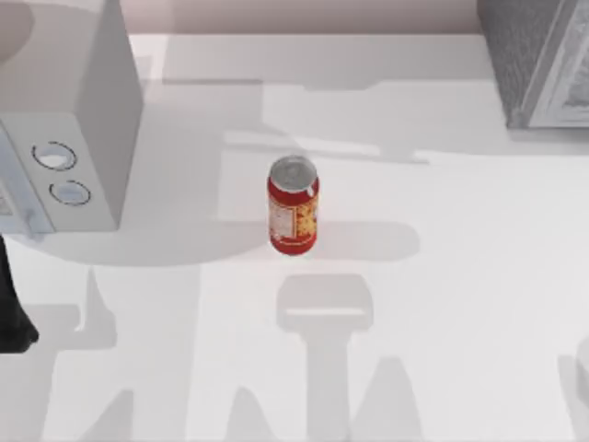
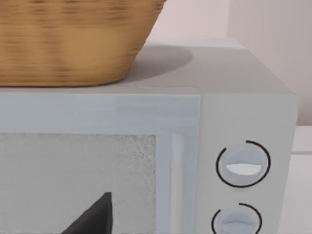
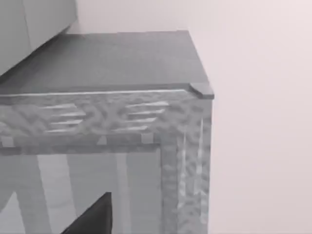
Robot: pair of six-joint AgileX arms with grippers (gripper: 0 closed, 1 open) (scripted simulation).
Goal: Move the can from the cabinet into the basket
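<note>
The red can [image 1: 294,206] with a yellow label and silver top stands upright on the white table, near the middle, apart from both arms. The dark grey speckled cabinet [image 1: 534,55] sits at the far right corner; the right wrist view looks at its top and pale front frame [image 3: 185,146]. The woven basket [image 2: 63,39] rests on top of the pale grey box with two dials. A dark part of my left gripper [image 2: 92,217] shows before that box. A dark part of my right gripper [image 3: 92,217] shows before the cabinet. My left arm [image 1: 13,313] is at the left edge.
The pale grey box with two round dials [image 1: 64,120] takes up the far left of the table. Its dials [image 2: 243,164] face the left wrist camera. Open white tabletop [image 1: 442,304] surrounds the can.
</note>
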